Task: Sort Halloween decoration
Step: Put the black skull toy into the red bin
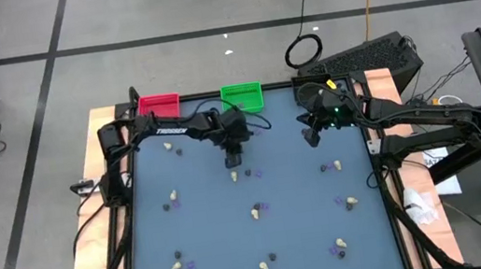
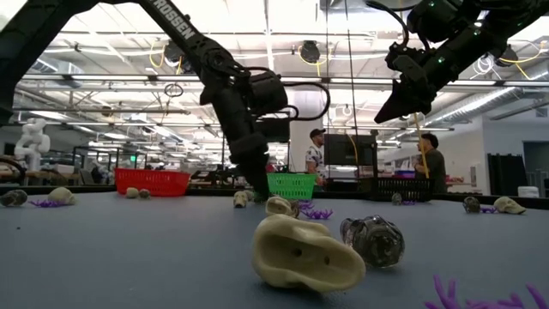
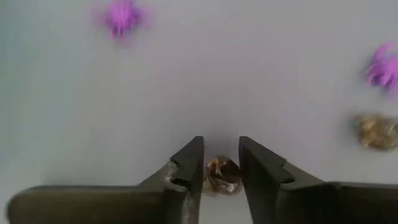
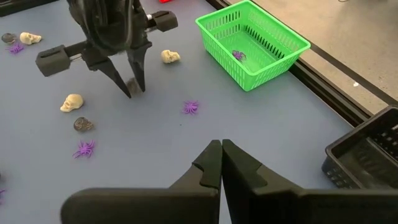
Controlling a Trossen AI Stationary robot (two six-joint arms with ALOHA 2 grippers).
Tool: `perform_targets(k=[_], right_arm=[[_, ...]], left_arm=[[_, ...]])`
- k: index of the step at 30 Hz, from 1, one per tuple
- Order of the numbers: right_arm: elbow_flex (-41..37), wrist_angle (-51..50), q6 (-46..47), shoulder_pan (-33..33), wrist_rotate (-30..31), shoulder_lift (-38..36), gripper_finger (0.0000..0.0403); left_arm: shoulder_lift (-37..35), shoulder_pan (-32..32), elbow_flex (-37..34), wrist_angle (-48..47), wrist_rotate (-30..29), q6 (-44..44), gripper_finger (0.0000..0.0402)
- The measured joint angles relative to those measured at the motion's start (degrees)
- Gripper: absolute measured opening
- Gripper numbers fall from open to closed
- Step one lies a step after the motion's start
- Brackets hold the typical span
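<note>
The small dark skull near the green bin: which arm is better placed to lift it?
Left. The left gripper already straddles the dark skull on the mat, near the green bin. The right gripper is shut and hangs above the table, away from it.

Bright overhead light; left wrist view blurred.

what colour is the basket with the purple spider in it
Bright green basket, seen best in the right wrist view, with one purple spider on its floor.

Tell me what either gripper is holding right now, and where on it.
The left gripper straddles a small dark skull on the mat, jaws at its sides; whether it is pinched cannot be told. The right gripper is shut, empty.
</note>
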Motion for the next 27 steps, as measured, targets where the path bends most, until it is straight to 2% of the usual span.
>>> perform_targets(k=[4,11,22,27], right_arm=[[0.00,-0.02,-0.01,0.00,0.00,0.00,0.0000],[0.00,-0.98,-0.23,0.00,0.00,0.00,0.0000],[0.00,-0.96,-0.66,0.00,0.00,0.00,0.0000],[0.00,-0.96,-0.66,0.00,0.00,-0.01,0.0000]], left_arm=[[0.01,-0.94,2.35,-4.15,-5.95,-1.07,0.0140],[-0.01,-0.93,4.22,-9.98,-6.93,-11.58,0.0181],[-0.12,-0.80,1.86,-6.95,-7.15,-7.71,0.0185],[-0.14,-0.72,0.70,-3.67,-7.13,-4.28,0.0166]])
